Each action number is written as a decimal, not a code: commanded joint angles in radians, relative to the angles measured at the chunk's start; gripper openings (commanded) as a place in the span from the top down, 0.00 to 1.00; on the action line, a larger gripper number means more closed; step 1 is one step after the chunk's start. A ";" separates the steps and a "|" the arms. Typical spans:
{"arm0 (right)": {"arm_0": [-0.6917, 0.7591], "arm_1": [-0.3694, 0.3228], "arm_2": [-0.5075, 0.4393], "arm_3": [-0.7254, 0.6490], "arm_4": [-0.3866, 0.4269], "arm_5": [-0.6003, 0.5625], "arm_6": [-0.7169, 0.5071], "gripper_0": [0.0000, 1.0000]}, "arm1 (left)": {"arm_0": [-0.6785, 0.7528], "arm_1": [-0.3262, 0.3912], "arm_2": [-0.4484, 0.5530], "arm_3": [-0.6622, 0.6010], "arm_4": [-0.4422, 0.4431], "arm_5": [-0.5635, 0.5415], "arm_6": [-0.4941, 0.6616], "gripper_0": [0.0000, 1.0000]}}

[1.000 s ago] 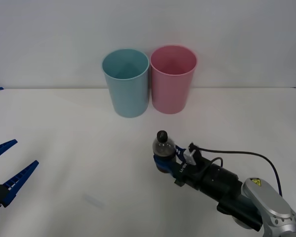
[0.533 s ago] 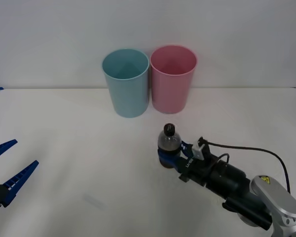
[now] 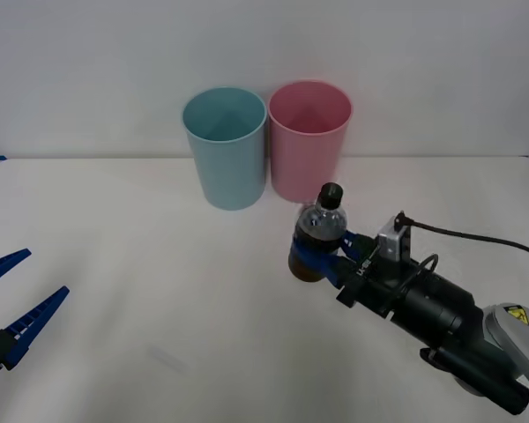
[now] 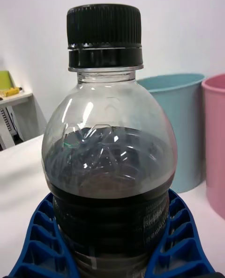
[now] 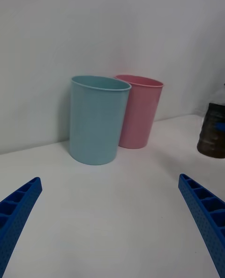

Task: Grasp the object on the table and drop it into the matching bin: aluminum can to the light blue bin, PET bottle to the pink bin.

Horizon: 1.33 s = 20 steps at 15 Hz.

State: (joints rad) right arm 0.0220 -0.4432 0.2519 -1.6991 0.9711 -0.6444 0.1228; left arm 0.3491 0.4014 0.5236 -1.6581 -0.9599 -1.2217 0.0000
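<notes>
Since a second ago your right gripper (image 3: 322,256) has lifted the PET bottle (image 3: 317,238) off the worktop (image 3: 141,264) and carried it toward the bins; the bottle now hangs upright with its black cap (image 3: 331,194) level with the lower wall of the pink bin (image 3: 309,141). Your blue ribbed fingers (image 4: 180,240) are closed around the bottle's dark-labelled lower body, one on each side, with the dark liquid and clear shoulder rising above them.

You are in the carry step, as I judge it: the grasp is made, the drop is not. The pink bin stands just beyond the fingers, touching or nearly touching the light blue bin (image 3: 227,145). The next move likely calls for more height, so the bottle's base clears the pink rim, then a short advance before release. Keep away from the blue rim beside it.

Your left gripper (image 3: 13,308) waits raised at your far left, well apart from the bins, its fingers spread wide.

The worktop is plain, white and flat, and a bare pale wall stands right behind the bins.
</notes>
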 commanded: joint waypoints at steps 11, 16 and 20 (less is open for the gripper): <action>-0.123 -0.108 -0.118 -0.185 -0.006 0.103 -0.341 1.00 | 0.000 0.000 0.000 0.000 0.000 0.000 0.000 0.00; -0.293 -0.160 -0.118 -0.089 0.037 0.174 -0.356 1.00 | 0.000 0.000 0.000 0.000 0.000 0.000 0.000 0.00; -0.465 -0.152 -0.100 0.087 0.069 0.161 -0.354 1.00 | 0.000 0.000 0.000 0.000 0.000 0.000 0.000 0.00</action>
State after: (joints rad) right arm -0.4136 -0.5991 0.1450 -1.6469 1.0374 -0.4799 -0.2330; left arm 0.3491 0.4015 0.5236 -1.6581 -0.9599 -1.2217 0.0000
